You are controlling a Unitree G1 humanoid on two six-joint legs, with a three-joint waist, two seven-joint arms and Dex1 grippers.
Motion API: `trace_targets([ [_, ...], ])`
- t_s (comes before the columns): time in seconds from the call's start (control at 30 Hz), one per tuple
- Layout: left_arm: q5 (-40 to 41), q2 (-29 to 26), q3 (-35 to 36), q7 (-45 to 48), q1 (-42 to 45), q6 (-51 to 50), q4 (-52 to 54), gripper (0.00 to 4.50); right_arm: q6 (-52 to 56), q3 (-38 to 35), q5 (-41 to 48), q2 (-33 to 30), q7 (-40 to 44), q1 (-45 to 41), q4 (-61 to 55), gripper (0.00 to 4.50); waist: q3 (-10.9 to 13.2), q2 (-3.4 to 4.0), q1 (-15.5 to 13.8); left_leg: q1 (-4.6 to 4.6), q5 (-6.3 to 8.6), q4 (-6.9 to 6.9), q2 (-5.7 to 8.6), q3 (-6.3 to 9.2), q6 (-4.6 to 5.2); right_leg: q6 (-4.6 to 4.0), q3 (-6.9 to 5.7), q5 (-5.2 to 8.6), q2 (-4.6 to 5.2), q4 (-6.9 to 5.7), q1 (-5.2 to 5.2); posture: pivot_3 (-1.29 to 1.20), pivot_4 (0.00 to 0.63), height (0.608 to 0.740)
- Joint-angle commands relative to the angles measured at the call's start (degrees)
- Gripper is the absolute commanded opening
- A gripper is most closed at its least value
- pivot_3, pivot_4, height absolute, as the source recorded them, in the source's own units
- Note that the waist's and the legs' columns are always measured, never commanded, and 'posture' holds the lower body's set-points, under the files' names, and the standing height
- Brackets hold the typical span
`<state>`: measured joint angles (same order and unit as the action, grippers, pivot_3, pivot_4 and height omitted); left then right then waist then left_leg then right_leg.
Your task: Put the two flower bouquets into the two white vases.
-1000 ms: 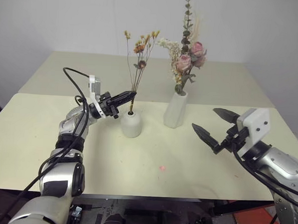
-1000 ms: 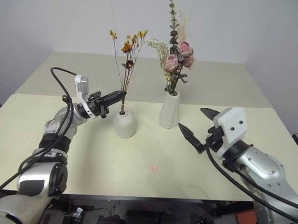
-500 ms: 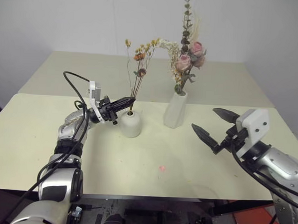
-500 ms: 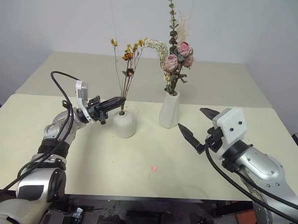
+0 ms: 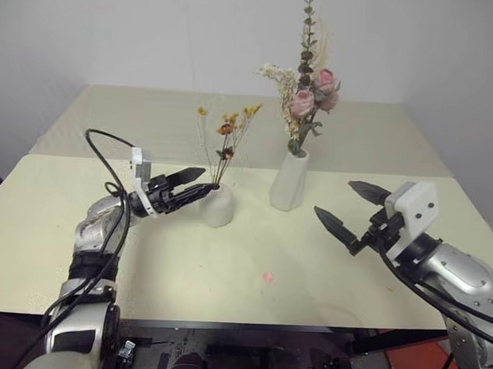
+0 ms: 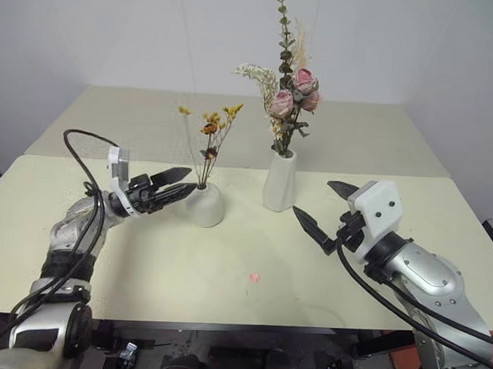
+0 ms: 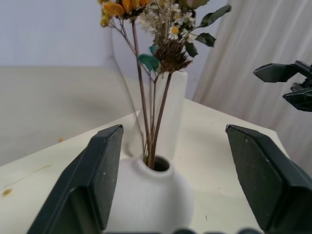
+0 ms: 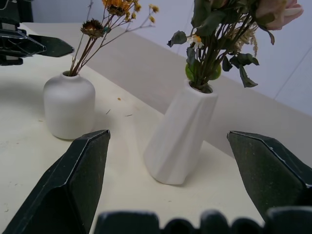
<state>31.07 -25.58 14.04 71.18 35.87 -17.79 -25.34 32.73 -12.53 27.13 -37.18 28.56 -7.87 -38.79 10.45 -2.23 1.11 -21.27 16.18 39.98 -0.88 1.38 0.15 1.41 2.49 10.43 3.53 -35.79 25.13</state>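
The thin bouquet point(image 5: 225, 140) of orange-yellow dried flowers stands with its stems in the short rounded white vase point(image 5: 216, 206). Just left of that vase my left gripper point(image 5: 198, 184) is open, its fingers point(image 7: 100, 178) apart from the stems point(image 7: 155, 117) and holding nothing. The large bouquet point(image 5: 307, 93) of pink roses and eucalyptus stands in the taller slim white vase point(image 5: 289, 181). To the right of both vases my right gripper point(image 5: 332, 199) hovers open and empty above the table, its fingers point(image 8: 73, 183) wide apart.
Both vases stand mid-table on the near cream table point(image 5: 251, 251). A second table point(image 5: 134, 117) butts against it behind, with a white wall beyond. A small pink speck point(image 5: 267, 276) lies on the near table in front of the vases.
My left gripper has opened and let go of the thin bouquet's stems, then drawn back to the left and down. The bouquet has sunk deeper into the short vase. The right arm stayed still.
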Motion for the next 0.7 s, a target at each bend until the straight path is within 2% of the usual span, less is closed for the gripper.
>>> trace_targets([
  [0.03,5.9,-3.6,5.3,-3.4,-5.8,-5.1,12.8,3.57,-0.8,-2.7,0.8,-0.7,0.8,0.7,-0.6,4.5,0.0,0.0,0.1,-0.01,0.0,-0.02,-0.01,0.0,0.0,0.0,0.0,0.0,0.0,0.01,0.02,0.0,0.15,0.74],
  [0.17,8.9,-8.3,9.8,-6.5,-12.9,-8.0,22.4,3.57,-1.1,-7.1,3.3,-3.3,5.0,1.9,1.8,4.5,0.0,0.0,0.0,0.02,0.0,-0.07,-0.04,-0.01,0.0,0.0,0.0,0.01,-0.01,0.03,0.03,0.0,0.15,0.74],
  [0.33,10.3,-16.8,15.5,-5.5,-20.3,-8.6,29.5,3.57,-3.7,-13.0,5.8,-9.8,16.1,3.7,9.7,4.5,0.0,0.0,-0.4,0.17,0.0,-0.11,-0.03,-0.05,0.0,0.04,-0.03,0.07,0.01,0.07,-0.13,0.0,0.15,0.74],
  [0.53,12.4,-21.5,21.5,-6.8,-24.9,-8.9,32.6,3.57,-7.4,-12.3,4.4,-13.7,21.8,0.4,18.1,4.5,0.0,0.01,-0.2,0.22,0.0,-0.14,-0.07,-0.11,0.0,0.21,-0.02,0.2,-0.01,0.05,-0.13,0.0,0.15,0.74],
  [0.7,14.7,-24.0,23.1,-7.6,-27.0,-11.2,35.8,3.57,-9.3,-12.0,4.1,-13.6,22.9,-0.8,20.7,4.5,0.0,0.01,-0.2,0.2,0.0,-0.15,-0.08,-0.12,0.0,0.18,0.0,0.19,-0.02,0.06,-0.11,0.0,0.15,0.74],
])
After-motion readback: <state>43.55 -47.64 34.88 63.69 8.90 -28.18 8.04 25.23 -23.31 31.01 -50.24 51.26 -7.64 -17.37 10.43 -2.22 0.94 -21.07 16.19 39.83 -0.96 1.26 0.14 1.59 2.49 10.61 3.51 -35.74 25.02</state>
